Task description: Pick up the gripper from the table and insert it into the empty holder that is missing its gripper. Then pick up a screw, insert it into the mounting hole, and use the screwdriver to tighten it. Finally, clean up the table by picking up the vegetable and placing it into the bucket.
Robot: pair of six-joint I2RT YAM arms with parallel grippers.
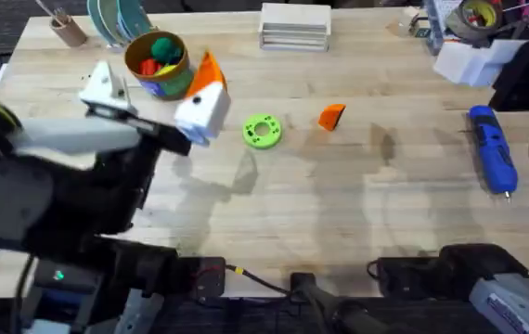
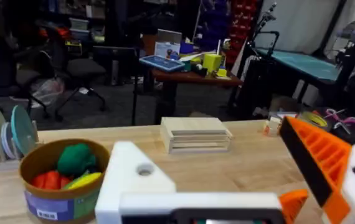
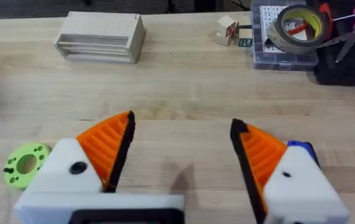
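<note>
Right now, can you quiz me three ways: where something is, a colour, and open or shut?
1. Where is the loose orange gripper? A on the table beside the green disc; B on a chair; C on the floor.
2. What colour is the screwdriver? A red; B blue; C yellow.
3. The right end effector is: A open and empty; B shut on a ball; C shut on a cup.
Answers: 1 A, it lies by the disc. 2 B, blue body. 3 A, bare gap between its fingers.
</note>
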